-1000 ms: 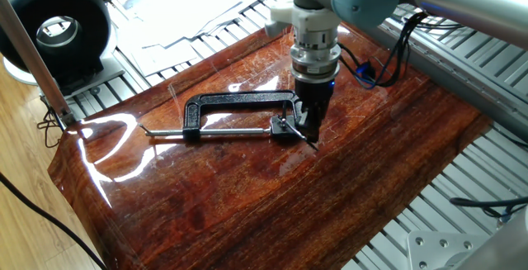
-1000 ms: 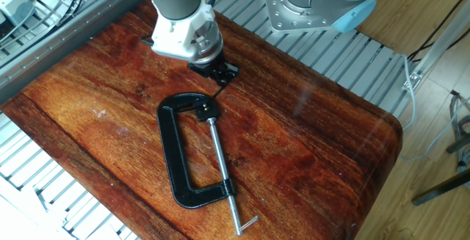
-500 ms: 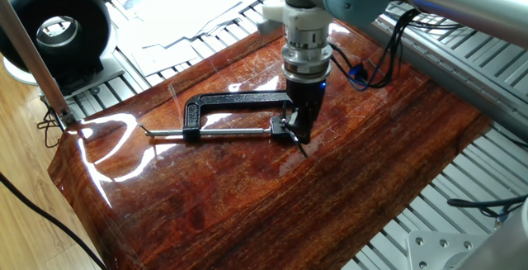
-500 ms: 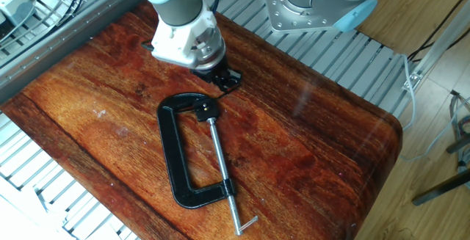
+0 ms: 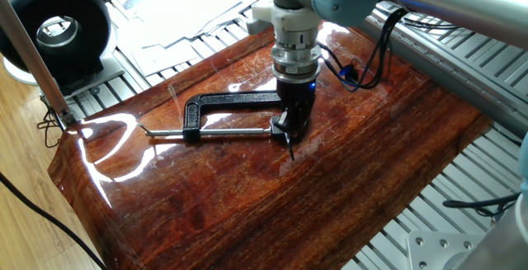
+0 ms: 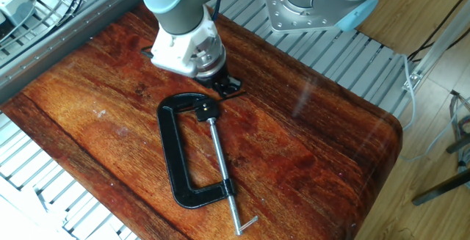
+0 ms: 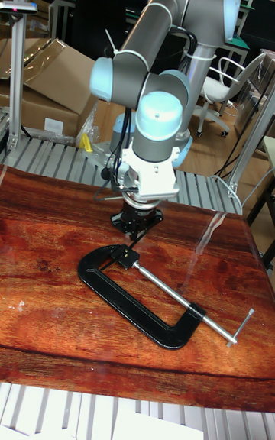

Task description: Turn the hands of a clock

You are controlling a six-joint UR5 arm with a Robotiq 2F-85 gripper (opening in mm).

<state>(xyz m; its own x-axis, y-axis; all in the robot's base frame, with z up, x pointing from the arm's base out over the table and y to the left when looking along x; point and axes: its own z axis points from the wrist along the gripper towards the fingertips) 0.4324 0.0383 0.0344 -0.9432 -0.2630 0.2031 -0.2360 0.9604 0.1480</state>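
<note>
A black C-clamp [image 5: 239,98] [image 6: 170,144] [image 7: 122,299], lies flat on the glossy wooden table with its long screw rod [image 5: 231,132] pointing away from the arm. My gripper [image 5: 290,128] [image 6: 226,86] [image 7: 137,224] points steeply down at the clamp's fixed jaw end, almost touching it. It is shut on a needle-thin black pin [image 5: 290,148] that sticks out below the fingers toward the tabletop. The small black block merges with the dark fingers, so its outline is unclear.
A round black ring device with a white centre [image 5: 58,26] stands off the table's far left corner, with papers [image 5: 190,6] behind it. My own arm's base [image 6: 316,1] sits on the slatted aluminium bed [image 6: 345,56]. Cables [image 5: 371,55] hang near the wrist.
My gripper has slid with the pin toward the clamp's fixed jaw end, leftward in one fixed view. The clamp has not moved.
</note>
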